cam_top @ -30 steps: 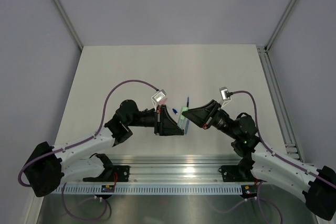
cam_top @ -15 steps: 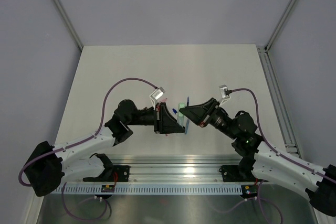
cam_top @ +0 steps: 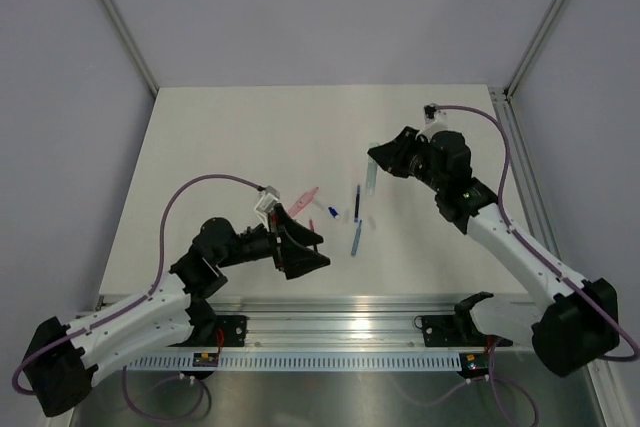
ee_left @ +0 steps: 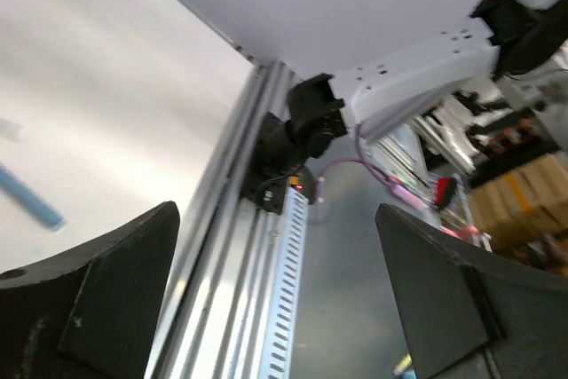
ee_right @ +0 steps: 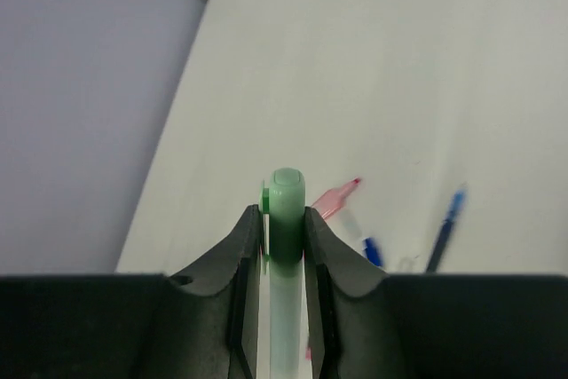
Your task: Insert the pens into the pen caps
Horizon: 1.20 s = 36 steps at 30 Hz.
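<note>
the right gripper (ee_right: pixel 284 219) is clamped on the mint cap (ee_right: pixel 287 188), held up over the far right of the table (cam_top: pixel 220 147). the left gripper (ee_left: pixel 275 219) stands wide, nothing between its fingers. the pink cap (cam_top: pixel 305 197), a dark blue pen (cam_top: pixel 357 202) and a light blue pen (cam_top: pixel 356 237) lie between the arms.

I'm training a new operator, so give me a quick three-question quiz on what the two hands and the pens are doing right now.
1. True or false: the left hand holds a pen.
2. What does the right hand clamp? A red pen; B mint green cap; C dark blue pen.
3. Fill in: the light blue pen lies flat on the ____.
Key: 1 false, it is open and empty; 2 B; 3 table.
</note>
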{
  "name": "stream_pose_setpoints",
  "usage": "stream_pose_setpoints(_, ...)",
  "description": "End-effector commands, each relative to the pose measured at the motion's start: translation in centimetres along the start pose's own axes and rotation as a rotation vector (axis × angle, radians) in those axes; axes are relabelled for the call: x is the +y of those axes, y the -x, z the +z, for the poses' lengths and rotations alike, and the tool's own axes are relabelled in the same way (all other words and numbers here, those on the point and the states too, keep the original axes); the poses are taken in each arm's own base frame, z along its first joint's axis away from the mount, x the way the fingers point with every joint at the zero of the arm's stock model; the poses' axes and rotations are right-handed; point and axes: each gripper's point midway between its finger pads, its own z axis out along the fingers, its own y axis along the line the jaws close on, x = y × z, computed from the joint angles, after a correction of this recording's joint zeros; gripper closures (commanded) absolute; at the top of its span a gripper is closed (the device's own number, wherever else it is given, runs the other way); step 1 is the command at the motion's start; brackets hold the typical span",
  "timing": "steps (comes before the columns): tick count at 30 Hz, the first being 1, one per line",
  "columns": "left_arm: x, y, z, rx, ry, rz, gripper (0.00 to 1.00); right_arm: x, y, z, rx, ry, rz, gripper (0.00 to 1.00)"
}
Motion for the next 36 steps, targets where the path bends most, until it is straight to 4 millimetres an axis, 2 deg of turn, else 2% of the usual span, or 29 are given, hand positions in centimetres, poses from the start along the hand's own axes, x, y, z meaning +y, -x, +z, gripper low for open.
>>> stream_pose_setpoints(1, 2.0, 1.2, -1.7, -0.062, 0.175, 0.098, 0.02, -7.7, 0.2, 2.2, 0.11, -0.265, -0.094, 1.0)
stream_pose_setpoints(2, 3.5, 1.0, -2.3, -0.059, 0.259, 0.104, 0.01, -9.2, 1.4, 2.8, 0.108, -0.317, -0.121, 1.0)
stream_pose_setpoints(3, 3.9, 1.2, -2.7, -0.073, 0.292, 0.112, 0.01, -13.3, 0.4, 3.4, 0.175, -0.427, -0.098, 1.0)
stream_pose_setpoints(4, 4.3, 2.0, -3.2, -0.116, 0.337, 0.12, 0.01, -14.7, 0.4, 3.8, 0.192, -0.469, -0.103, 1.0)
stream_pose_setpoints(5, 4.8, 1.9, -3.6, -0.116, 0.371, 0.12, 0.01, -15.8, 1.8, 4.3, 0.177, -0.521, -0.135, 1.0)
stream_pose_setpoints(6, 5.2, 1.9, -3.9, -0.128, 0.395, 0.123, 0.01, -18.5, 0.7, 4.7, 0.229, -0.604, -0.137, 1.0)
stream_pose_setpoints(7, 6.0, 2.1, -4.3, -0.147, 0.435, 0.133, 0.01, -19.9, 1.1, 4.8, 0.243, -0.651, -0.166, 1.0)
stream_pose_setpoints(8, 6.4, 2.1, -4.5, -0.151, 0.455, 0.136, 0.01, -20.4, 3.2, 5.5, 0.207, -0.706, -0.198, 1.0)
stream_pose_setpoints(9, 6.8, 2.1, -4.7, -0.155, 0.472, 0.14, 0.01, -22.8, 1.4, 5.8, 0.294, -0.775, -0.204, 1.0)
stream_pose_setpoints(10, 7.3, 2.1, -4.9, -0.159, 0.499, 0.15, 0.01, -23.5, 1.5, 6.2, 0.315, -0.801, -0.228, 1.0)
stream_pose_setpoints(11, 7.6, 2.0, -5.0, -0.154, 0.513, 0.152, 0.01, -23.8, 3.2, 7.0, 0.285, -0.838, -0.247, 1.0)
stream_pose_setpoints(12, 7.9, 1.9, -5.1, -0.153, 0.521, 0.155, 0.01, -25.8, 1.4, 7.2, 0.36, -0.891, -0.251, 1.0)
stream_pose_setpoints(13, 8.1, 1.8, -5.1, -0.153, 0.528, 0.158, 0.01, -26.2, 1.3, 7.6, 0.377, -0.905, -0.256, 1.0)
stream_pose_setpoints(14, 8.4, 1.6, -5.2, -0.151, 0.535, 0.163, 0.01, -26.3, 2.4, 8.2, 0.357, -0.925, -0.268, 1.0)
stream_pose_setpoints(15, 8.6, 1.5, -5.2, -0.147, 0.542, 0.164, 0.01, -27.6, 1.2, 8.2, 0.401, -0.957, -0.269, 1.0)
stream_pose_setpoints(17, 9.1, 1.4, -5.4, -0.151, 0.563, 0.174, 0.01, -27.9, 1.8, 8.9, 0.395, -0.975, -0.273, 0.99)
stream_pose_setpoints(18, 9.4, 1.3, -5.5, -0.151, 0.572, 0.175, 0.01, -28.9, 0.8, 8.8, 0.437, -1.0, -0.271, 0.98)
stream_pose_setpoints(19, 9.6, 1.3, -5.6, -0.15, 0.583, 0.177, 0.01, -28.8, 1.2, 9.1, 0.429, -1.006, -0.268, 0.96)
stream_pose_setpoints(21, 9.7, 1.2, -5.6, -0.146, 0.591, 0.177, 0.01, -29.7, 0.0, 9.1, 0.478, -1.03, -0.257, 0.93)
stream_pose_setpoints(26, 10.3, 1.4, -6.1, -0.157, 0.633, 0.171, 0.01, -29.9, -1.6, 9.7, 0.513, -1.008, -0.211, 0.84)
stream_pose_setpoints(28, 10.6, 1.3, -6.3, -0.157, 0.653, 0.17, 0.01, -29.6, -2.0, 9.8, 0.519, -0.988, -0.197, 0.79)
stream_pose_setpoints(32, 10.8, 1.6, -6.5, -0.169, 0.671, 0.169, 0.01, -29.0, -2.0, 10.0, 0.515, -0.96, -0.182, 0.63)
stream_pose_setpoints(36, 11.2, 1.6, -6.9, -0.165, 0.707, 0.156, 0.01, -28.0, -1.7, 10.3, 0.497, -0.918, -0.169, 0.56)
